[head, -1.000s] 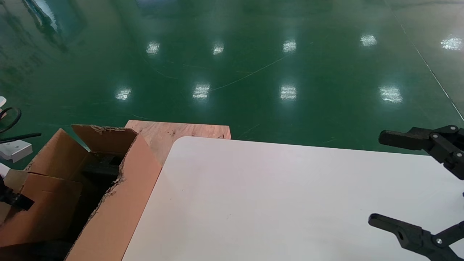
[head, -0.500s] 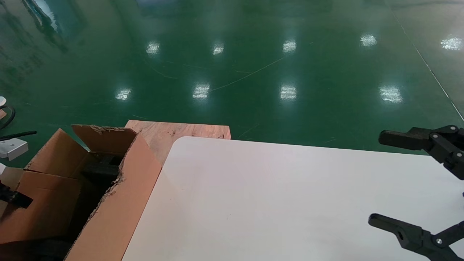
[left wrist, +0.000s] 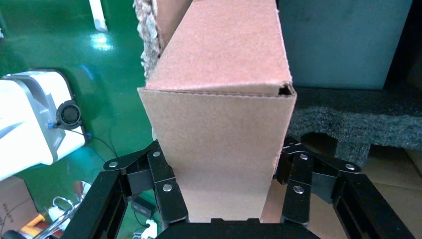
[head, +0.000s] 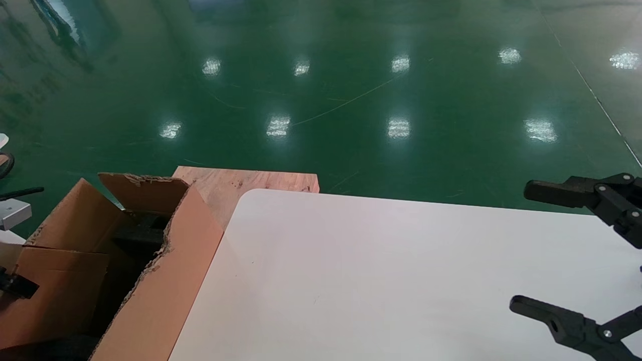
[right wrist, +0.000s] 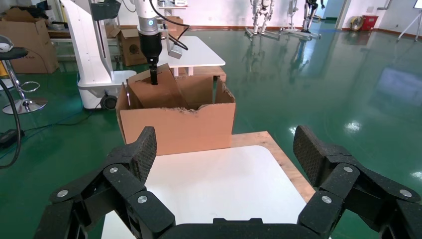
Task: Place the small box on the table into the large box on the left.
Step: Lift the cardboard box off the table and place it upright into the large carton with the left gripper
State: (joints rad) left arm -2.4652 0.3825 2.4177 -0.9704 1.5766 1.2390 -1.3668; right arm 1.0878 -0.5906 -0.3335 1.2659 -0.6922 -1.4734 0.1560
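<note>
The left gripper has its jaws clamped on the small box inside the large box off the tabletop's left edge; the right gripper hangs over the right edge, jaws wide apart and holding nothing.

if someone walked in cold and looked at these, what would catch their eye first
Probably the large box with torn edges, standing off the left edge of the bare white table. Next, the left gripper clamped on the small box, holding it over the black foam inside that carton. The right gripper hangs open over the table's right side, and the shiny green floor fills the background.
</note>
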